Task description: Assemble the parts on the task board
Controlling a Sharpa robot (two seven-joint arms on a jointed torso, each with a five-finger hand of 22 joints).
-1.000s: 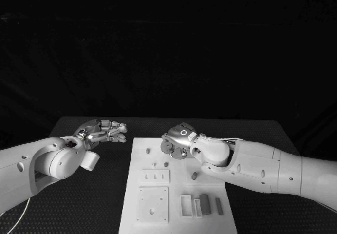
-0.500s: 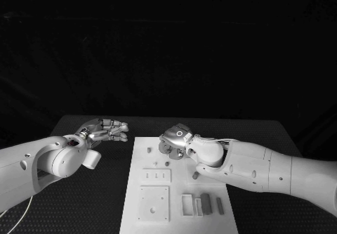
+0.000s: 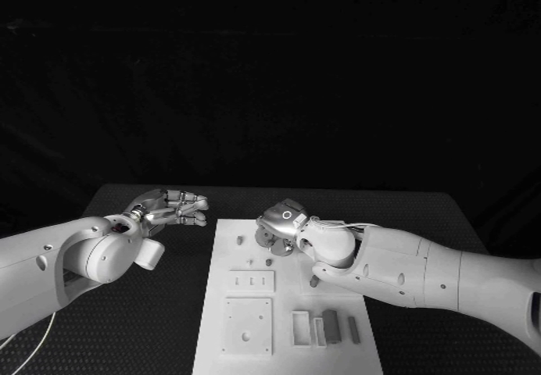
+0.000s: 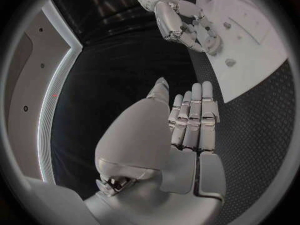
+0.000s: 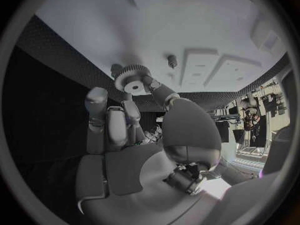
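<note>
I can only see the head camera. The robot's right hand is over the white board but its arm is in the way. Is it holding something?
Observer: Yes. In the right wrist view the right hand pinches a small gear at its fingertips, just above the task board.

Operator: Is there anything on the board next to the gear?

Observer: A small peg stands up from the board close beside the gear, apart from it.

Operator: What about the other hand, has it got a piece too?

Observer: No. In the left wrist view the left hand holds nothing; its fingers lie straight and side by side over the black table, off the board.
</note>
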